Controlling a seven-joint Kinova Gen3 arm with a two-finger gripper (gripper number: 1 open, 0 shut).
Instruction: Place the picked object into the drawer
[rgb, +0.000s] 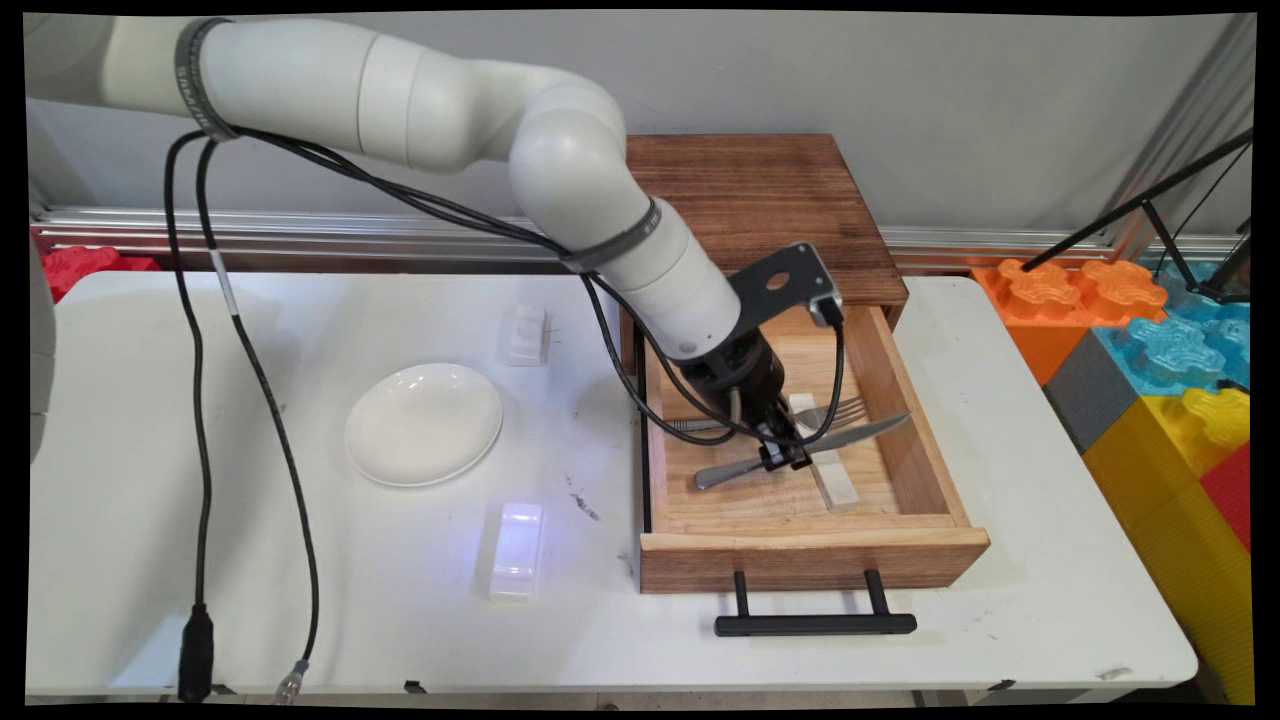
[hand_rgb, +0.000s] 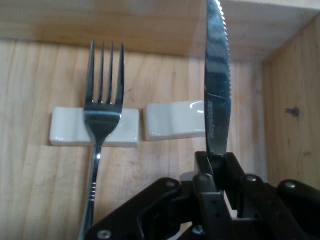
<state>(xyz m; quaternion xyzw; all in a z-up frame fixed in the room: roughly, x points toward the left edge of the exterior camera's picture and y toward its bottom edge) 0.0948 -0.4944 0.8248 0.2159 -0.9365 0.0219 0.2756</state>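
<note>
**Knife held face-up inside open drawer**

The black two-finger gripper (rgb: 786, 452) reaches into the open wooden drawer (rgb: 925, 455), its jaws clamped on the silver serrated table knife (hand_rgb: 217, 100) near mid-length, the blade running out ahead of them, raised above the white ceramic cutlery rests (hand_rgb: 172, 120). Beside it, a silver four-tined fork (hand_rgb: 102, 112) lies propped on one rest. A white round plate (rgb: 423, 422) sits well apart on the white surface (rgb: 1050, 560).

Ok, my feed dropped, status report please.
Gripper shut on knife, inside open drawer. Fork beside, on white rest. Nothing blocking.
</note>
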